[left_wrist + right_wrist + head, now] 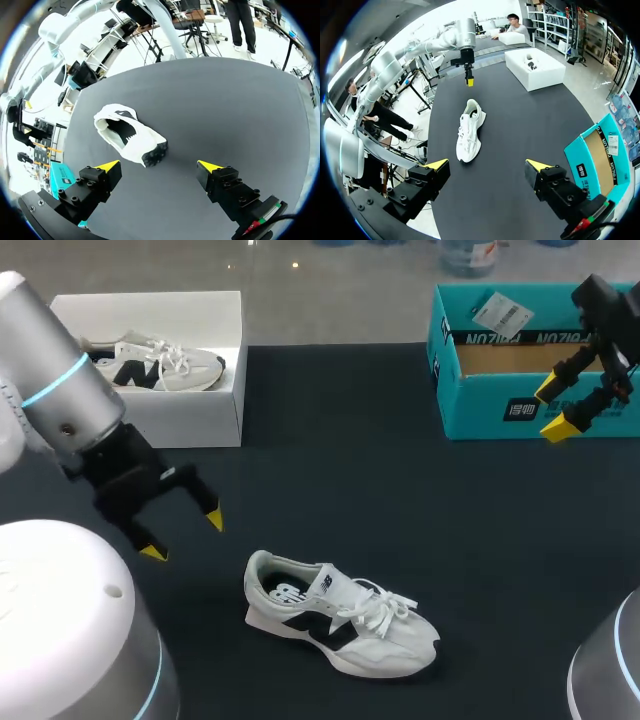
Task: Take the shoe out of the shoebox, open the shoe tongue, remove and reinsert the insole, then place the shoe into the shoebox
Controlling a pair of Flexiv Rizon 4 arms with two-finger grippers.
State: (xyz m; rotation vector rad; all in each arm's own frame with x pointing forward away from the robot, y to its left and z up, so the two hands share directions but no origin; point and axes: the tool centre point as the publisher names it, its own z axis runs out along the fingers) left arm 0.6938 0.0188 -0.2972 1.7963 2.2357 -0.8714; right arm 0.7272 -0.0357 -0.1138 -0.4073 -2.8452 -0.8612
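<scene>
Since shoe stands on its sole mid-table, outside both boxes, the tongue looks next. Judgement: steady the heel with left gripper, fingers apart, near heel. Lift tongue with right gripper, also spread, by teal box. Teal box shows bare floor; white box holds second shoe.

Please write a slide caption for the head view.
White shoe lies on the table; open left gripper near it, open right gripper by the teal box.
</scene>
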